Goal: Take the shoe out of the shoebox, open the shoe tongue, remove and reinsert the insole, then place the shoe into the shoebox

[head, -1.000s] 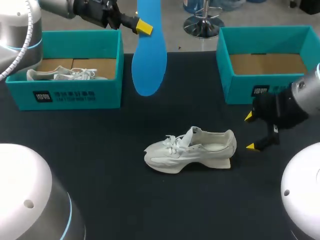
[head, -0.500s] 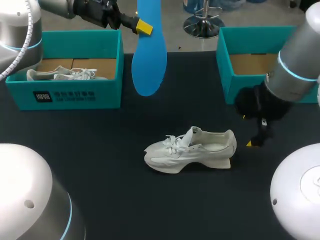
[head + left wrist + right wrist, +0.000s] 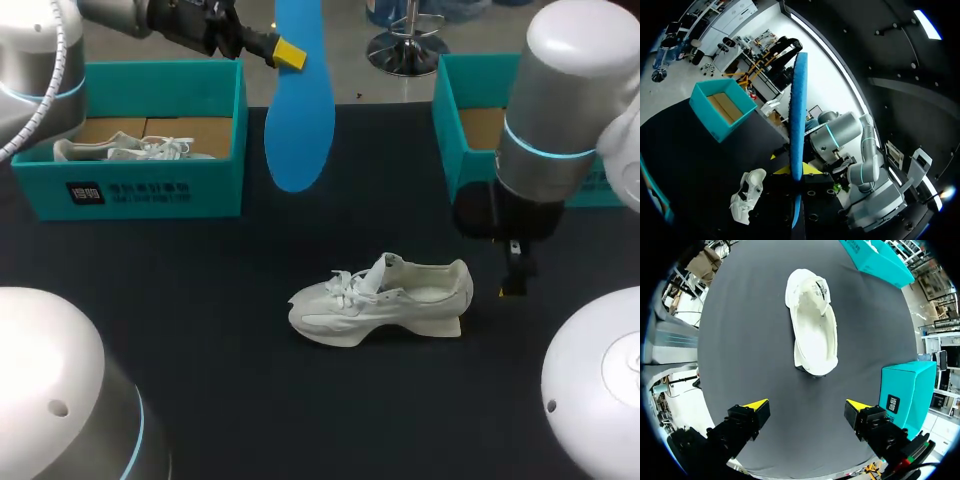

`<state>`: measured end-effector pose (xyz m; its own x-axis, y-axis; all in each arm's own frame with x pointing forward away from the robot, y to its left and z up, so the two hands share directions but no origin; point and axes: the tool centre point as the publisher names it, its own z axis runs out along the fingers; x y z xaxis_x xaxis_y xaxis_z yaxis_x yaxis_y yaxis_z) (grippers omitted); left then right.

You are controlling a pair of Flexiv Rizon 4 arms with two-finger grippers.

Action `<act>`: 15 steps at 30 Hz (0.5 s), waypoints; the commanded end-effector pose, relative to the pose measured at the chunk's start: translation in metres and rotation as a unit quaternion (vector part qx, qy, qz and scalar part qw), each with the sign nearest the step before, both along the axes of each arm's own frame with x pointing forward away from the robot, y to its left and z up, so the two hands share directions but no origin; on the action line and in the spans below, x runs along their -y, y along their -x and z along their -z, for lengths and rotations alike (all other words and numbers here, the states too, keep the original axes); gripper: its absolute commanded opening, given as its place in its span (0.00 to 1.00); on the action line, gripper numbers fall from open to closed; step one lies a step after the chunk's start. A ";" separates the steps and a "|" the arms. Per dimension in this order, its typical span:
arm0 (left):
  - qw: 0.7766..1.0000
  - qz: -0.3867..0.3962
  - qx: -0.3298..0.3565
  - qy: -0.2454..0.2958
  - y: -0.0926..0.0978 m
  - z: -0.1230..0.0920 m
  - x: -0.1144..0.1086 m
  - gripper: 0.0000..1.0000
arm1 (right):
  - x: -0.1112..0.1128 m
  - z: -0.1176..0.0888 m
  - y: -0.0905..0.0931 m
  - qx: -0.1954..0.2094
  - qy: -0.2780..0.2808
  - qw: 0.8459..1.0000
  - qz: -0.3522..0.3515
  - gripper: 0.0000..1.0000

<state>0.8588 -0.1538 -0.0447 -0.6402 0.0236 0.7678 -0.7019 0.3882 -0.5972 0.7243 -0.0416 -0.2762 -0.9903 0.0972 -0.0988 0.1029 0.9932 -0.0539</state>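
- Shoe point(image 3: 385, 300): white, upright on its sole, approx. mid-desk point(image 3: 200, 300). Toe twd left edge, heel twd right edge. Its opening faces up.
- Insole point(image 3: 300, 110): blue, out of the shoe, up in the air over desk's far edge, btwn the 2 boxes. It hangs lengthwise, broad end down.
- L pincer point(image 3: 288, 52): clenched on insole's upper part. L wrist view shows insole edge-on btwn the yellow tips.
- R pincer point(image 3: 808, 406): released, fingers spread wide, nothing btwn them. It points down at desk just right of the heel. The heel lies ahead of the fingers, not touching.
- L shoebox point(image 3: 130, 190): teal, far-left corner, 2nd shoe point(image 3: 130, 150) (white) lying inside.
- R shoebox point(image 3: 447, 120): teal, far-right corner, partly behind R arm, brown cardboard floor showing.
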 end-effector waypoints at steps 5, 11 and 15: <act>1.000 -0.008 0.009 0.007 0.003 -0.010 0.003 0.00 | 0.005 -0.006 0.004 0.004 0.001 1.000 0.004 1.00; 1.000 -0.009 -0.003 0.005 -0.005 -0.010 -0.003 0.00 | 0.005 -0.010 0.006 -0.016 0.014 0.999 0.027 1.00; 1.000 -0.016 -0.006 0.013 -0.005 -0.007 -0.006 0.00 | 0.005 -0.010 0.006 -0.016 0.014 0.999 0.027 1.00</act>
<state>0.8645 -0.1494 -0.0347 -0.6324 0.0182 0.7744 -0.7207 0.3527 -0.5968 0.7161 -0.0498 -0.2664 -0.9864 0.1467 -0.0743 0.1523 0.9854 -0.0764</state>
